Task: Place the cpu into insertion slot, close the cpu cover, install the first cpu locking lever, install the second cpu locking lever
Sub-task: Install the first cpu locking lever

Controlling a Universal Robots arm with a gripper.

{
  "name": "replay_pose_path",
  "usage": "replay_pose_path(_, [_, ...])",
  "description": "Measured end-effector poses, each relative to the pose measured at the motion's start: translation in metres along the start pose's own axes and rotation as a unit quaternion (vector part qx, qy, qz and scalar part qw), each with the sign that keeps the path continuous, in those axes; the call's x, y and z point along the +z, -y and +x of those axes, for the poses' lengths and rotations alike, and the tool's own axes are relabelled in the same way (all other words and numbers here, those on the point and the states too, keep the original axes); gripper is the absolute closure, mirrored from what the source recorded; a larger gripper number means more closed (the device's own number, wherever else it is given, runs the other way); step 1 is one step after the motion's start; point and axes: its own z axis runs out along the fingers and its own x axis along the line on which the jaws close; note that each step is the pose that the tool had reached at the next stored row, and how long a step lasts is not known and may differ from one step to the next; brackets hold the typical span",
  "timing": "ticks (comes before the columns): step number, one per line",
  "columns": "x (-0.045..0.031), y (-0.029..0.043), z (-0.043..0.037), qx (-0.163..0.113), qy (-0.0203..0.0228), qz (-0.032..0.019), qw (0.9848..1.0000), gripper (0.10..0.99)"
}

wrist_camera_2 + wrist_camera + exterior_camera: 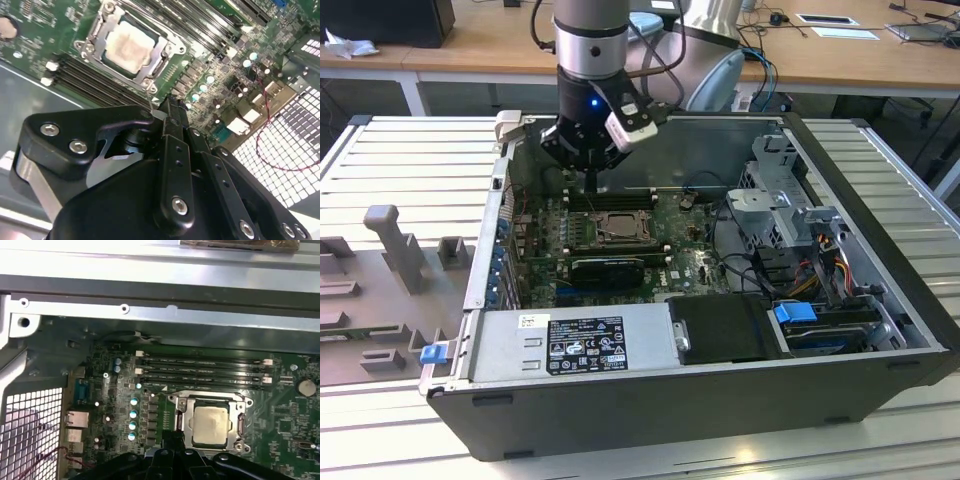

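**A:** Start at the end effector [590, 183]. How does it stand?

**B:** It hangs straight down inside the open computer case [720, 400], over the far part of the motherboard [50, 30]. The fingers are drawn together into one narrow tip, and I see nothing held between them.

**A:** And which way does the cpu [129, 47] lie from that tip?

**B:** In the exterior view it lies toward the camera and a little to the exterior view's right. In both wrist views the tip shows just beside one corner of the insertion slot [582, 230], off the chip itself. I can't tell whether it touches the frame or only hovers above it.

**A:** Is there a long axis to line up with?

**B:** The chip is square, so it has none. The nearest guide is the memory slots [200, 367], long dark bars that run parallel to one side of the socket on its far side in the exterior view.

**A:** How does the cpu look?

**B:** It's a flat, pale, silvery square with rounded corners, seated level in the slot. The cpu cover [210, 398], a thin grey metal frame, lies down around it, and the chip's top shows through the cut-out. By my judgement the chip is placed and the cover is shut.

**A:** And beyond that?

**B:** The case rests on a ribbed metal counter [410, 150].
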Motion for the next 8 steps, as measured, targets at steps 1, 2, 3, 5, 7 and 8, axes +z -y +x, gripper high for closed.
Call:
replay_pose_path(1, [0.0019,-0.0001,0.0019,0.000,0.0000,0.0000,1.0000,0.980])
replay_pose_path(2, [0.0044,-0.0006,0.0071,0.000,0.0000,0.0000,1.0000,0.980])
replay_pose_path(3, [0.0061,-0.0012,0.0122,0.000,0.0000,-0.0002,1.0000,0.980])
replay_pose_path(5, [0.0084,-0.0026,0.0166,0.000,0.0001,-0.0005,1.0000,0.980])
replay_pose_path(7, [0.0108,-0.0043,0.0209,0.000,0.0001,-0.0010,1.0000,0.980])
replay_pose_path(8, [0.0131,-0.0062,0.0237,0.000,0.0001,-0.0015,1.0000,0.980])
